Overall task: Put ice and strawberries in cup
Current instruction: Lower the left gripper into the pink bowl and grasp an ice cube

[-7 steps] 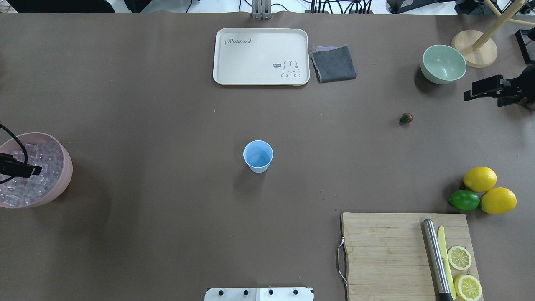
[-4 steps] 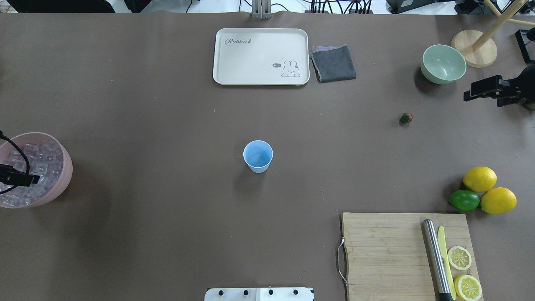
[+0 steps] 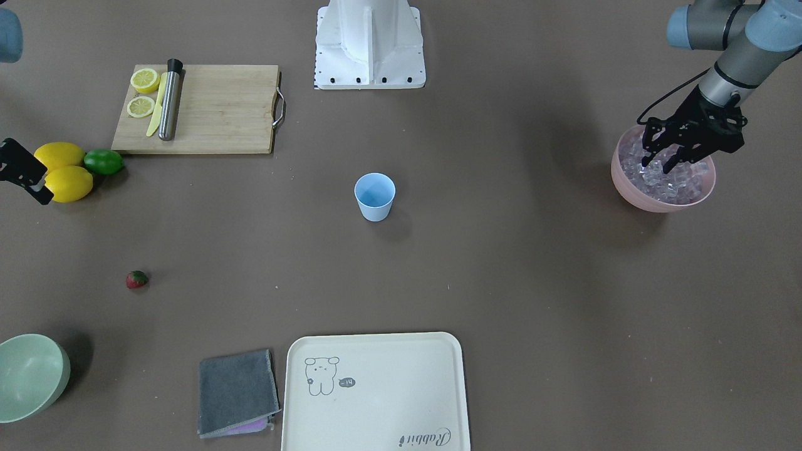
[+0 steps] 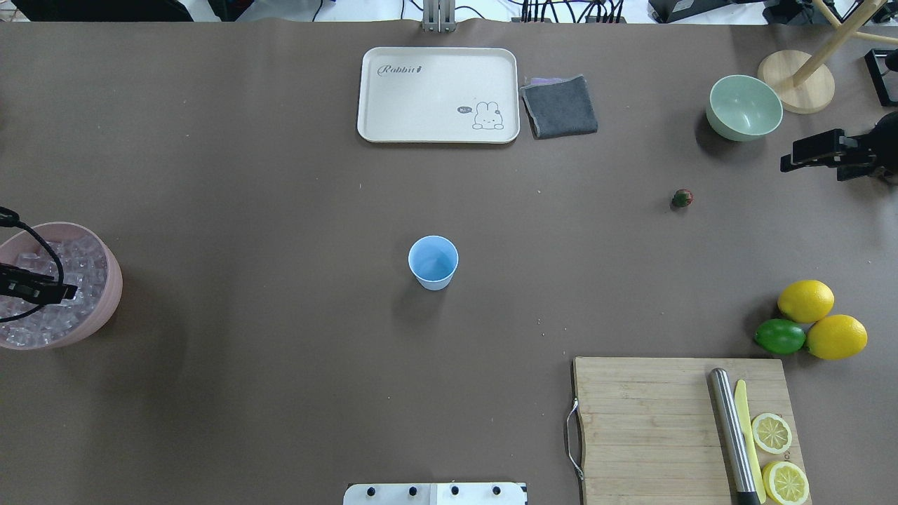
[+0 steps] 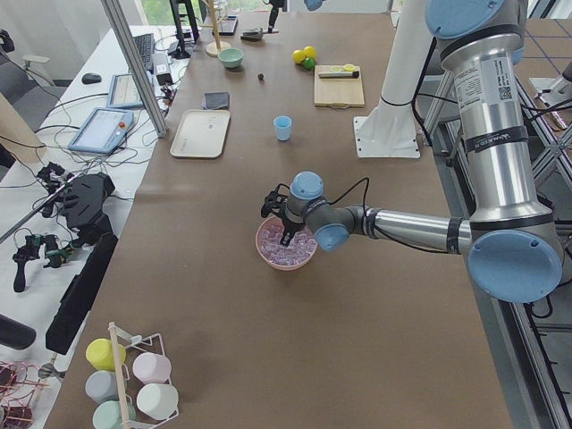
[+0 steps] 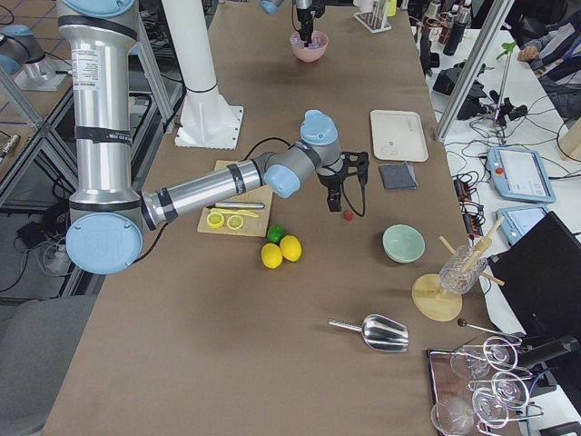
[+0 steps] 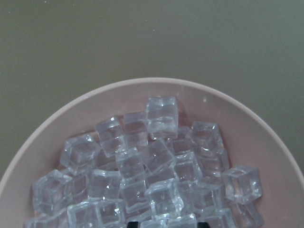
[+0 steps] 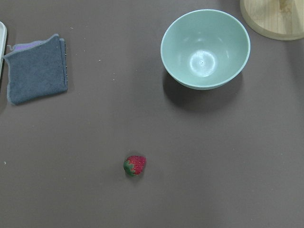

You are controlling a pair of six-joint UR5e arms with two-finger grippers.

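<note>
The pale-blue cup stands upright mid-table, nothing visible inside it. The ice is a heap of clear cubes in a pink bowl at the table's left end. My left gripper is down in that bowl, closing, its fingertips among the top cubes. One red strawberry with a green top lies on the bare table at the right. My right gripper hovers above and beside it; the right wrist view shows the strawberry below, and the fingers stand wide open.
A pale-green bowl sits behind the strawberry, with a grey cloth and a cream tray further left. Two lemons and a lime lie near a cutting board holding a knife and lemon halves.
My left gripper has moved down slightly into the ice bowl. The right gripper has barely drifted. Cup and strawberry have not moved.
</note>
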